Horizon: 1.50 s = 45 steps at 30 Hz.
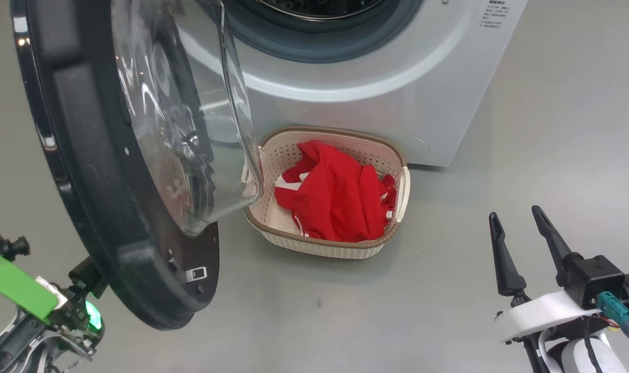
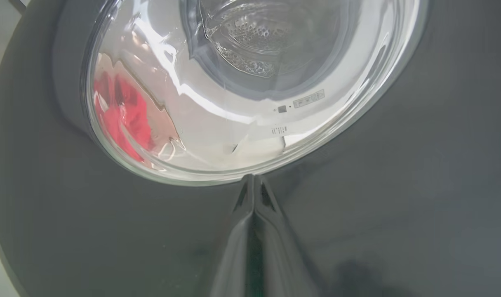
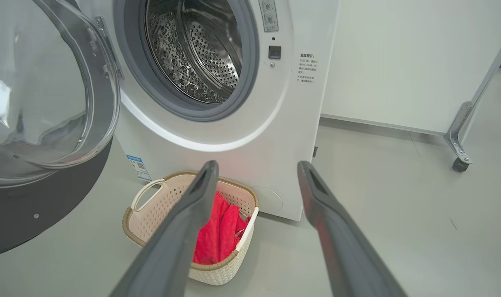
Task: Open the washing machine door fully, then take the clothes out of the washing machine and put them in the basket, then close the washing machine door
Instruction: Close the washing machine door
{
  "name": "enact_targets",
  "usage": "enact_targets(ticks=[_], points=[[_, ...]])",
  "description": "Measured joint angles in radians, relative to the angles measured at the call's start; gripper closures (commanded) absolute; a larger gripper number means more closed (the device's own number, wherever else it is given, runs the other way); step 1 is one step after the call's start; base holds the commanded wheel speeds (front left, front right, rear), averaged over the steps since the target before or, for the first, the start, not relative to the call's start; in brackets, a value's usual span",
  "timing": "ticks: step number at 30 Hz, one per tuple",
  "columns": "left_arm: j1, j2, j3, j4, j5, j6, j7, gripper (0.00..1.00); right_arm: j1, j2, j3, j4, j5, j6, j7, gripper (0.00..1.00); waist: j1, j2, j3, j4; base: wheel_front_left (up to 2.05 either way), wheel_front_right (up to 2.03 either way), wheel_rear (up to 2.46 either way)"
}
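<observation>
The round black washing machine door (image 1: pixel 97 207) stands swung out at the left, its clear glass bowl (image 1: pixel 190 124) bulging toward the white washing machine (image 1: pixel 376 93). The steel drum (image 3: pixel 196 53) looks bare inside. Red clothes (image 1: pixel 340 194) lie in the cream basket (image 1: pixel 340 246) on the floor before the machine. My left gripper (image 2: pixel 253 178) is shut, its tips against the outer face of the door (image 2: pixel 378 185) just below the glass window. My right gripper (image 1: pixel 516 217) hangs open over the floor at the lower right, apart from the basket (image 3: pixel 159 206), nothing between its fingers.
Grey floor (image 1: pixel 552 129) spreads to the right of the machine. A metal frame leg on a castor (image 3: pixel 460 161) stands by the white wall at the far right. A blue label sticker (image 3: pixel 138 167) is on the machine's lower front.
</observation>
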<state>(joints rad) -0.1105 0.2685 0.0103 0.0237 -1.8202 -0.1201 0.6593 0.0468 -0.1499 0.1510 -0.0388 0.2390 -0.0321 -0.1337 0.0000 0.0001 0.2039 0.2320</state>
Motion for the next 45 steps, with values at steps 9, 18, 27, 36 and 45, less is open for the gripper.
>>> enact_targets(ticks=[9,18,27,36,45], points=[[0.002,-0.026,-0.014,-0.036,0.014,0.0,0.012,1.0,-0.019,0.026,0.01,0.017,0.007,0.0,-0.021,0.0,0.0,-0.0001,0.012,-0.09,0.0,0.0,0.0],[-0.001,-0.035,-0.015,-0.048,0.031,0.0,0.017,1.0,-0.038,0.05,0.019,0.037,0.017,0.0,-0.041,0.0,0.0,-0.0001,0.033,-0.194,0.0,0.0,0.0],[-0.04,-0.045,-0.013,-0.037,0.044,0.0,0.016,1.0,-0.065,0.063,0.028,0.066,0.035,0.0,-0.067,0.0,0.0,0.0,0.063,-0.306,0.0,0.0,0.0],[-0.114,-0.068,-0.008,0.002,0.055,0.0,-0.02,1.0,-0.069,0.075,0.031,0.092,0.053,0.004,-0.083,0.0,0.0,0.0,0.087,-0.398,0.0,0.0,0.0],[-0.22,-0.099,0.004,0.07,0.065,0.0,-0.06,1.0,-0.088,0.079,0.029,0.113,0.059,0.005,-0.093,0.0,0.0,0.0,0.114,-0.459,0.0,0.0,0.0]])
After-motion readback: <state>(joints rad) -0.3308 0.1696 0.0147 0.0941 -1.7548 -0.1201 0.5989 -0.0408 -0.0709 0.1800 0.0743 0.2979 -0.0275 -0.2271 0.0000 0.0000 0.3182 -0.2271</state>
